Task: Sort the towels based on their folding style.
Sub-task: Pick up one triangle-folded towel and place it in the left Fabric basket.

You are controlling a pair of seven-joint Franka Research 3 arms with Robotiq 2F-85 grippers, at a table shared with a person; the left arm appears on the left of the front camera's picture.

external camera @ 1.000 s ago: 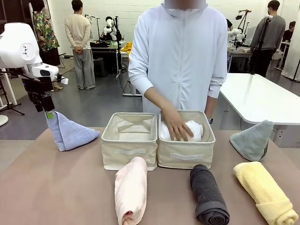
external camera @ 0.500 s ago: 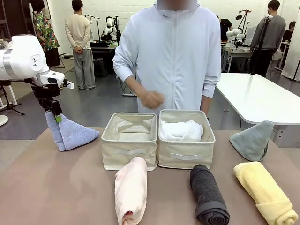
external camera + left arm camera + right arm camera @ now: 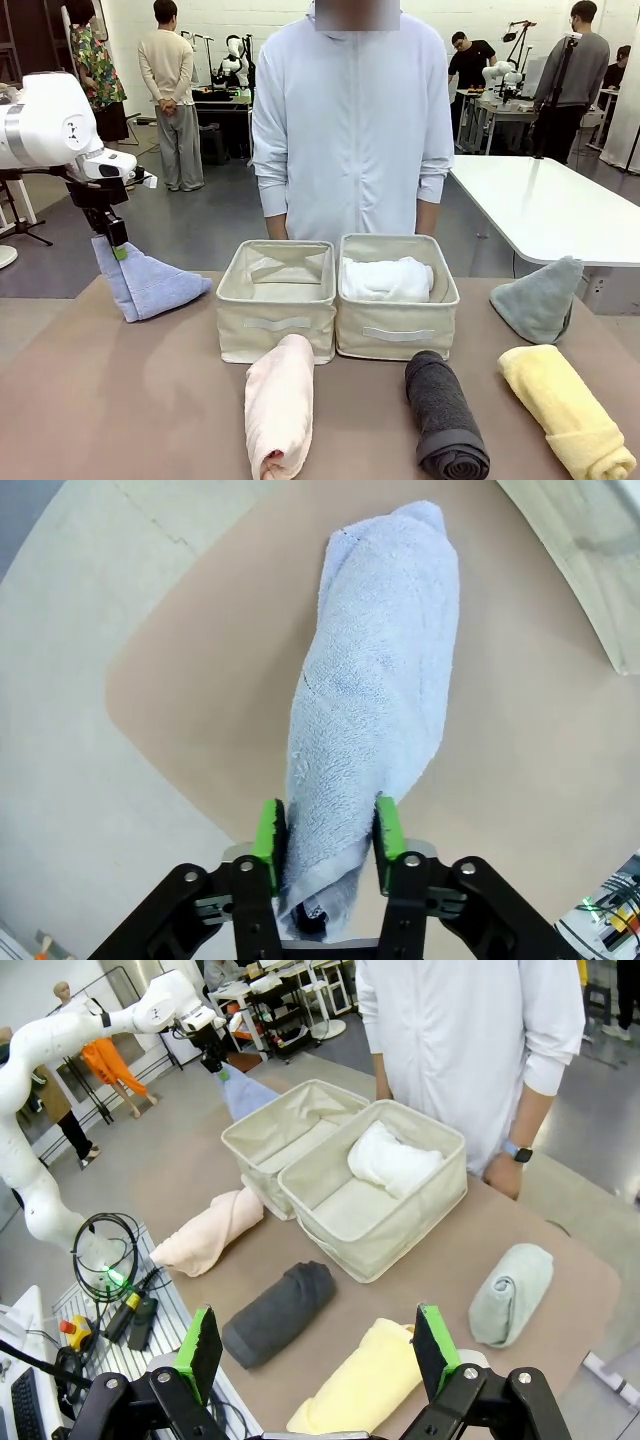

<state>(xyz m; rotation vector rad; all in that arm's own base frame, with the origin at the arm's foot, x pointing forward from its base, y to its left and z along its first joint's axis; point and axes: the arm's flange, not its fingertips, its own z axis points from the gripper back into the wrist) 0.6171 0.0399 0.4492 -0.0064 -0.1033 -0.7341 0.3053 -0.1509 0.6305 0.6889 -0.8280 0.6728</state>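
Since the earlier frame the person [image 3: 350, 130] has drawn back from the bins [image 3: 278, 325] and our left gripper [image 3: 330, 830] has clamped the blue towel [image 3: 380, 680] at its peak. The towel stands peak-up by the far left corner of the table [image 3: 120, 400], its long axis running from the jaws toward the bins, with bare tabletop around. Our right gripper [image 3: 318, 1345] holds its jaws wide apart.

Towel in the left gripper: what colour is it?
The towel is light blue, clearest in the left wrist view.

Brown surface [image 3: 120, 400] carries two beige bins [image 3: 277, 322] side by side; pink roll [image 3: 279, 405], dark grey roll [image 3: 445, 415] and yellow roll [image 3: 565, 405] lie nearer, light blue triangle [image 3: 150, 285] and grey-green triangle [image 3: 540, 298] at opposite ends.
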